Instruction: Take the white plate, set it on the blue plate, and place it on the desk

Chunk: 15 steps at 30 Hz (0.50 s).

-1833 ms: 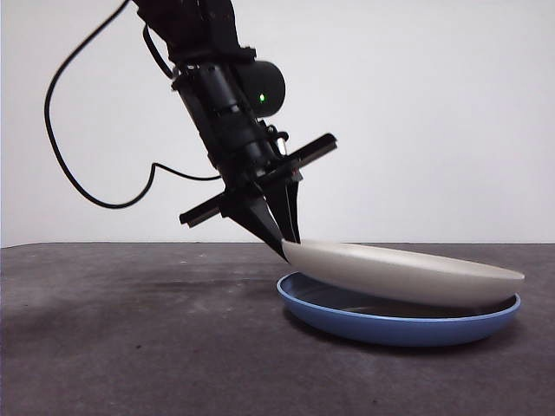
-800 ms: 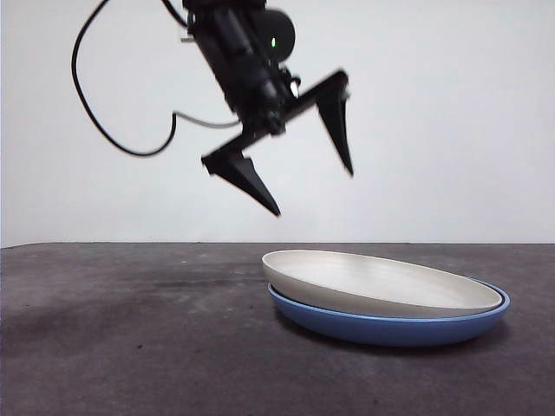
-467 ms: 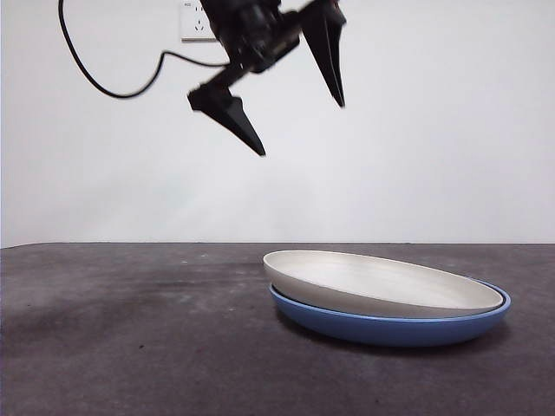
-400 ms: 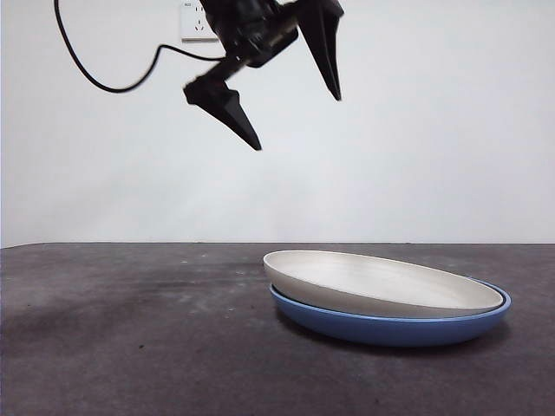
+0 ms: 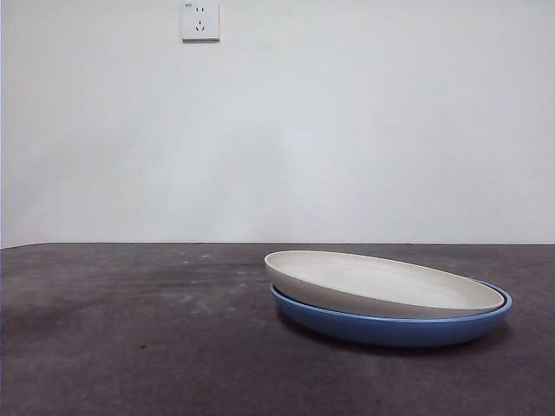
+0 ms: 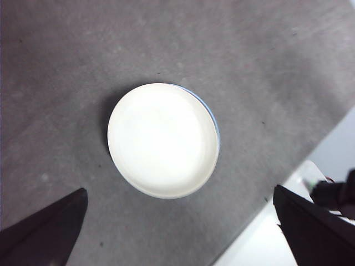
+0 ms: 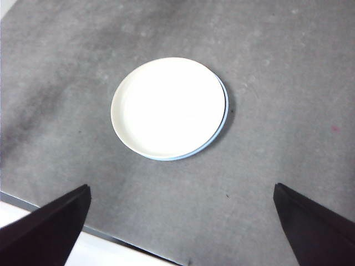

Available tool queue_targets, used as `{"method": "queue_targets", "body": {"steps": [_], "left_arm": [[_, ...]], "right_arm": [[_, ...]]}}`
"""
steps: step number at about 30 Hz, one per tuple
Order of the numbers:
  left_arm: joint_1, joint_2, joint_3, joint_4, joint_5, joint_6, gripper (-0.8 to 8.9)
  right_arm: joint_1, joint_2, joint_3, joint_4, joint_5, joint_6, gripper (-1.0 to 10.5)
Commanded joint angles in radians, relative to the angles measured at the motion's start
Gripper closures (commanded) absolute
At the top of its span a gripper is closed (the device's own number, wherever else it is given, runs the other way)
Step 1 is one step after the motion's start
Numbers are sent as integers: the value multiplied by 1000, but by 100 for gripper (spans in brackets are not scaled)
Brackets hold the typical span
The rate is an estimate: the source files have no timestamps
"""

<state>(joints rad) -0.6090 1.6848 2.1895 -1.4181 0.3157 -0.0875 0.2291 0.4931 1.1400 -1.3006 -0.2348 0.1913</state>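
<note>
On the dark grey, rough surface (image 5: 130,347) sits the round cream-white plate (image 5: 381,282), resting inside the shiny round blue plate (image 5: 390,325), tilted a little, it seems. A moment ago a black claw hung above them; now it has gone up out of the front view. Both the left claw (image 6: 177,233) and the right claw (image 7: 180,227) hang high overhead, jaws spread wide and holding nothing. The stacking looks done.

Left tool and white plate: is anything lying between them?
Nothing. In the left wrist view, only bare desk separates the open left tool from the white plate, which sits on the blue plate.
</note>
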Motion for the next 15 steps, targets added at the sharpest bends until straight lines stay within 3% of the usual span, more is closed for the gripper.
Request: {"method": "queue_targets", "body": {"steps": [1, 11, 15], "left_arm": [[-19, -71, -52, -40, -9, 31, 212], [-27, -439, -333, -39, -19, 77, 215], [-27, -577, -454, -39, -114, 85, 215]], "right_arm": [[4, 16, 16, 23, -3, 14, 356], [4, 85, 16, 64, -9, 10, 356], [4, 127, 16, 80, -26, 10, 356]]}}
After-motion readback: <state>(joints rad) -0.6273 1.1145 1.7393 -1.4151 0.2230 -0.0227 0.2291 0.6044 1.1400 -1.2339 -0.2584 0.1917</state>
